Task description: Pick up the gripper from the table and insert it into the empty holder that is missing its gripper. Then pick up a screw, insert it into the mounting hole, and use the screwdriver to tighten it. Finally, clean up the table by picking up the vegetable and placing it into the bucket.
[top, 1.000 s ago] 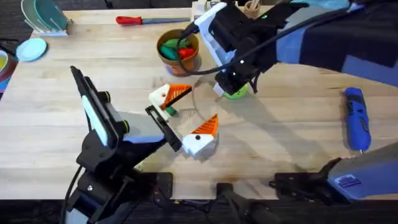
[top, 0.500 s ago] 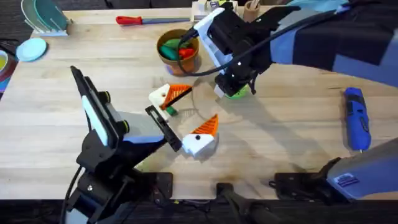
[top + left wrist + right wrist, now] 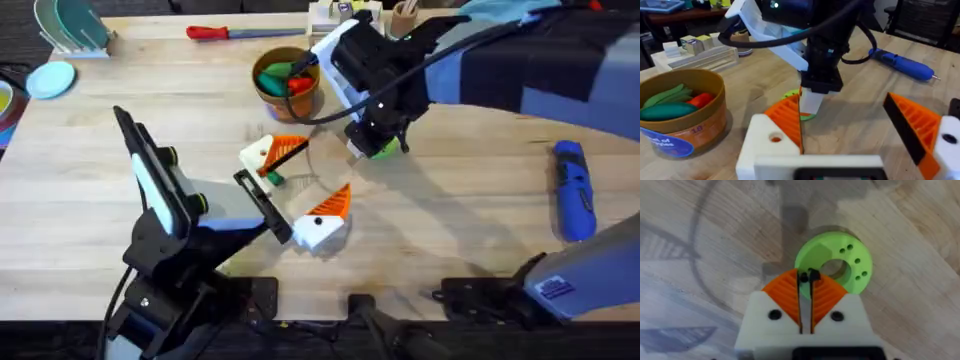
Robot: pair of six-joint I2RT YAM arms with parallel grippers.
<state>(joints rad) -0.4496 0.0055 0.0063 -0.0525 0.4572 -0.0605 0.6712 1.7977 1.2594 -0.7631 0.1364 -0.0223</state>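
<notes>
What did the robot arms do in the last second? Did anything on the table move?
The right gripper lowered slightly, staying over the green disc. Its fingers are still closing; I cannot tell what, if anything, is between them. The left gripper stayed put, open. The bucket, the blue screwdriver and the red-handled tool did not move.

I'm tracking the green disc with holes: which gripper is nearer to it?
Right. The right gripper hangs nearly shut directly over the green disc, while the left gripper sits open, apart, nearer the bases.
</notes>
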